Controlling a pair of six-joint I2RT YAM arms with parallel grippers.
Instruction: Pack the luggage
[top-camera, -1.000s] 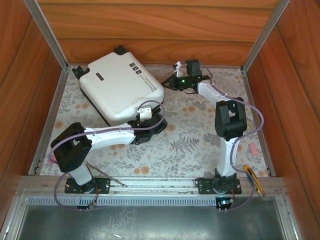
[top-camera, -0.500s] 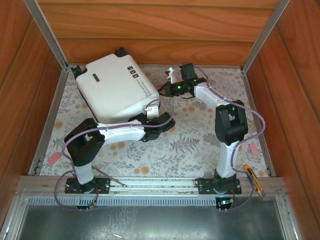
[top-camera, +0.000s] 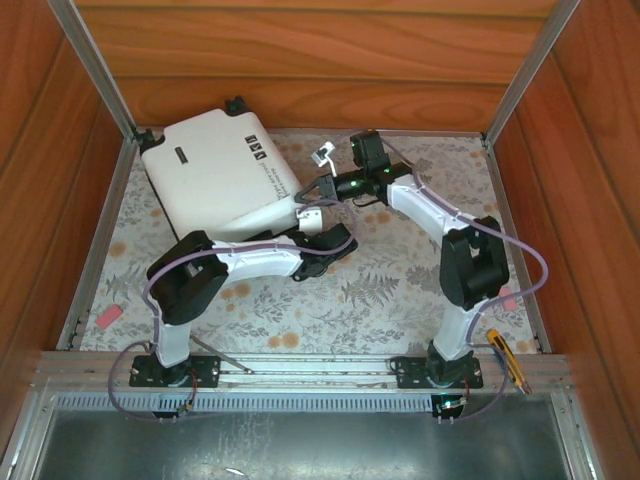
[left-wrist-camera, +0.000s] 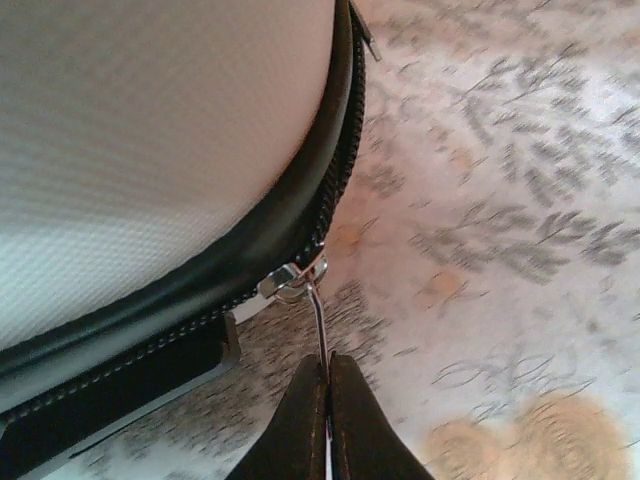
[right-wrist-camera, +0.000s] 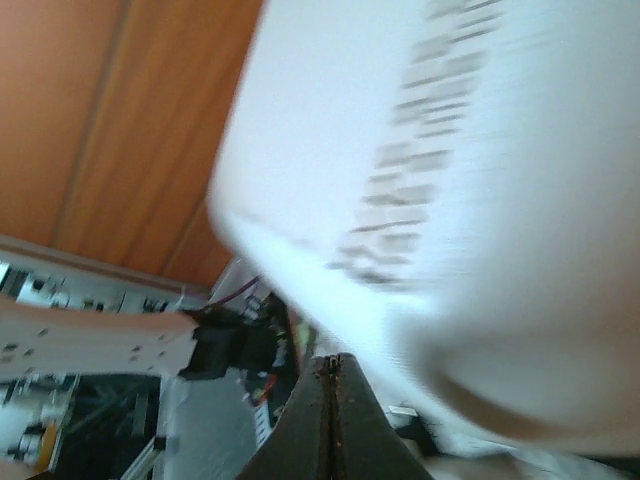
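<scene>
On the flowered tablecloth (top-camera: 400, 290), far left, we see the white hard-shell suitcase (top-camera: 215, 180) lid-down, left gripper (left-wrist-camera: 327, 365) pinching its silver zipper pull (left-wrist-camera: 318, 310), right gripper (top-camera: 305, 195) closed, seemingly empty beside it; zipping looks unfinished.

Lighting even, shadows soft. Luggage (right-wrist-camera: 470, 180) above the right gripper (right-wrist-camera: 331, 368) washed out, heavily smeared; mat (left-wrist-camera: 520, 250) beyond the left gripper (left-wrist-camera: 327, 365) slightly blurred.

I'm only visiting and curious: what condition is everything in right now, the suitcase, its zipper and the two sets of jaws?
Luggage: lid down, tilted, near edge raised.
Zipper pull: drawn straight out from its slider, pinched at its tip.
Left jaws: shut on the zipper pull.
Right jaws: shut, up against the luggage's edge.
</scene>
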